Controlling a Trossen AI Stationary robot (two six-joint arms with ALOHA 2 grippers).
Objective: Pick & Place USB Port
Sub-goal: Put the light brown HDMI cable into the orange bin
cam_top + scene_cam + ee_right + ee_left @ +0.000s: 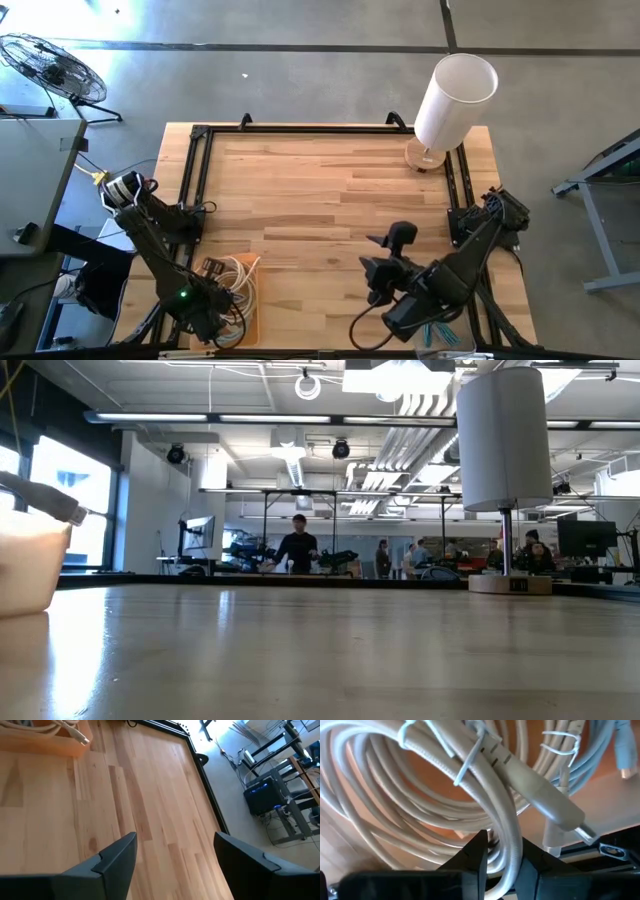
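Note:
A bundle of white USB cables [236, 276] lies coiled in an orange tray [250, 322] at the table's near left corner. In the left wrist view the coils [420, 805] are tied with thin white ties, and one plug [555, 807] points outward. My left gripper [502, 845] is down in the tray, part open around a strand of the coil. My right gripper [385, 252] hovers open over bare wood near the table's near edge, right of the tray [45, 742]. In the low view the tray [25, 565] and a plug [55, 502] show at the left edge. My left gripper has one cable strand of the coil [509, 862] between its two slightly open fingers [476, 856], not yet pinched, coming from above and pointing down into the tray. The fingers lie across the strand. The rest of the bundle lies in the tray.
A white cylindrical lamp [455, 95] stands on a round wooden base at the far right corner. A black metal frame [195, 180] runs along the table's edges. The wooden top [330, 200] between the arms is bare. People stand in the room beyond the table [298, 545].

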